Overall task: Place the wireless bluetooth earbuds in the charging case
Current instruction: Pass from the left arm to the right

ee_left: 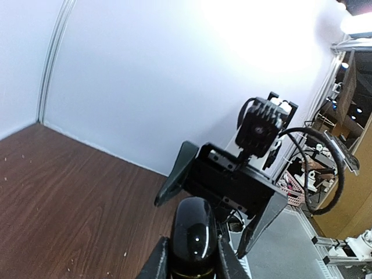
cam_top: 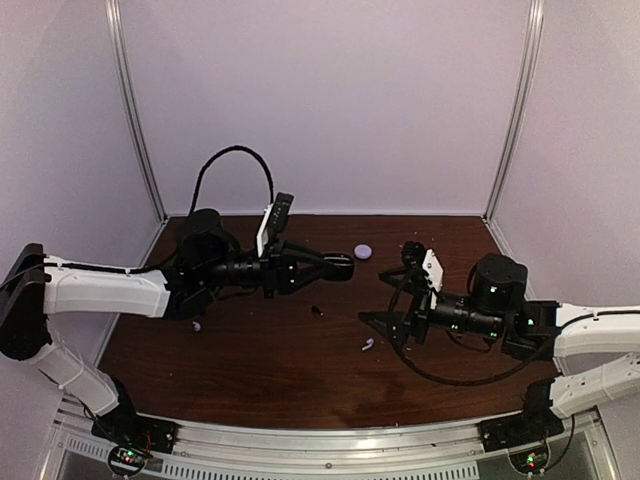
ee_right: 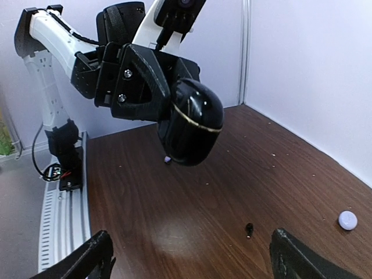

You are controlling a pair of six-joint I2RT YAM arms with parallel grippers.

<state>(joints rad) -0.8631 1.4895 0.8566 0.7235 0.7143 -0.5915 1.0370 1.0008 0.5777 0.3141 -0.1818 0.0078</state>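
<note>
Earbud pickup not begun. Your right gripper [cam_top: 383,326] gapes empty, earbud [cam_top: 367,345] just beside its tips. Left gripper [cam_top: 343,267] clamps black oval [ee_right: 192,119] case [cam_top: 362,251]. Next: lower right, pinch earbud.

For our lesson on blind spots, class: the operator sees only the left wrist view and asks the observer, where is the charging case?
Observer: The charging case is above the table, held in the left gripper.
Operator: And the earbuds?
Observer: One earbud lies on the table close to the open right gripper.
Operator: The other?
Observer: What looks like the second earbud lies beside the left arm.
</note>
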